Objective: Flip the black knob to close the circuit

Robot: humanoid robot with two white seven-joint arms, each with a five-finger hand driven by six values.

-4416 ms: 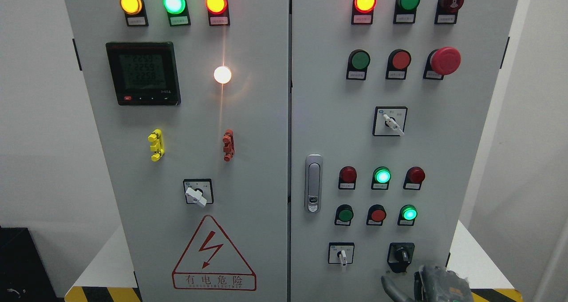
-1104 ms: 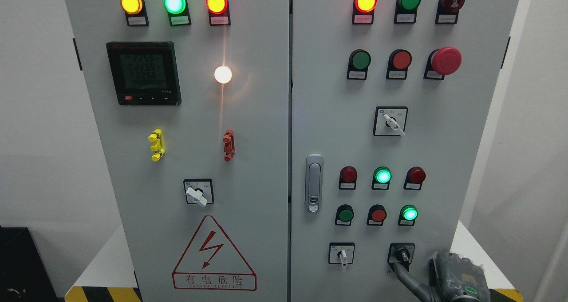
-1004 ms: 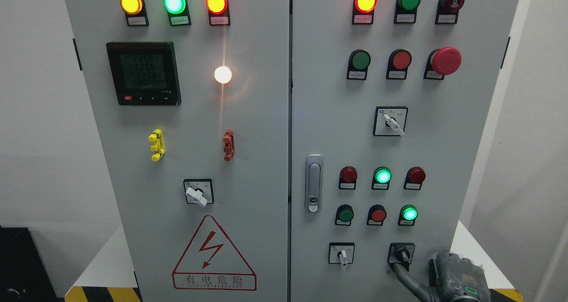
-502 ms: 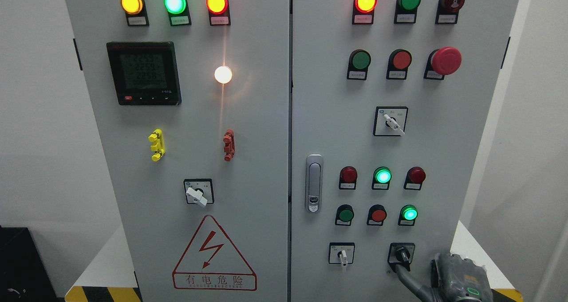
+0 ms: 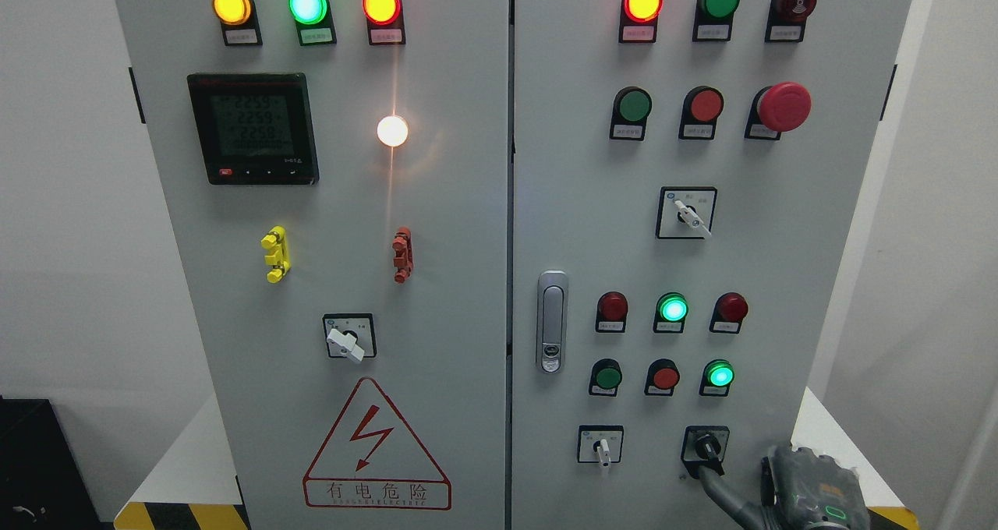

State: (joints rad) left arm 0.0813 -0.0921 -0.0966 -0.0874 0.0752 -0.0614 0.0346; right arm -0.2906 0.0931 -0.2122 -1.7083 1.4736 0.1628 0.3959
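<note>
The black knob [image 5: 706, 445] sits on its black plate at the lower right of the right cabinet door [image 5: 780, 280]. Its handle is tilted, with the top leaning left. My right hand [image 5: 811, 492] shows at the bottom right edge. One grey finger [image 5: 719, 489] stretches up and to the left, and its tip lies at the knob plate's lower edge. The hand holds nothing. The rest of the hand is cut off by the picture's edge. The left arm is out of view.
A white selector switch [image 5: 600, 446] sits left of the knob. Lamps and push buttons [image 5: 665, 376] stand in rows above it. A door latch [image 5: 551, 322] is further left. A white base [image 5: 826, 436] juts out beside the cabinet.
Since 4.4 s ago my right hand moved right and its finger rose to the knob; the knob's handle went from upright to tilted. In the last second the hand drifted slightly right.
</note>
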